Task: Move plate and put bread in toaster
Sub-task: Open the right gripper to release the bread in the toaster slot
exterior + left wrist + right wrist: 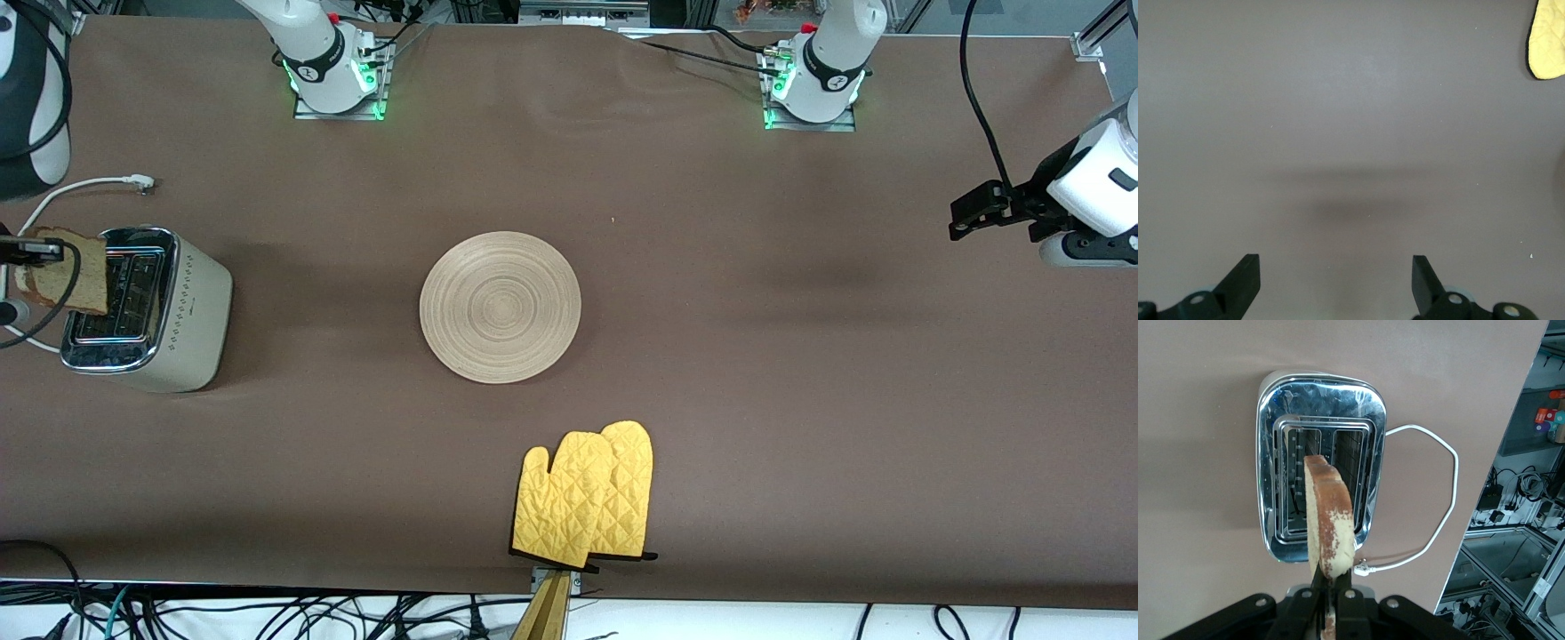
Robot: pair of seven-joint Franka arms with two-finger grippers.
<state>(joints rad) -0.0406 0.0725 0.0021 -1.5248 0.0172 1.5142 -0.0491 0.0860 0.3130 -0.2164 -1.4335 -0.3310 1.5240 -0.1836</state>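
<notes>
The cream-white toaster (147,307) with a chrome top stands at the right arm's end of the table. My right gripper (40,252) is shut on the bread (67,271), a tan slice with brown crust, and holds it upright on edge over the toaster's slots. In the right wrist view the bread (1328,520) hangs above the toaster (1318,463), clamped in the right gripper (1331,587). The round beige plate (500,307) lies bare at mid-table. My left gripper (958,218) waits open over the left arm's end of the table; its fingers (1245,280) are spread over bare cloth.
A pair of yellow oven mitts (587,502) lies near the table edge closest to the front camera; one mitt's tip (1548,40) shows in the left wrist view. The toaster's white cord (80,187) trails on the cloth beside it.
</notes>
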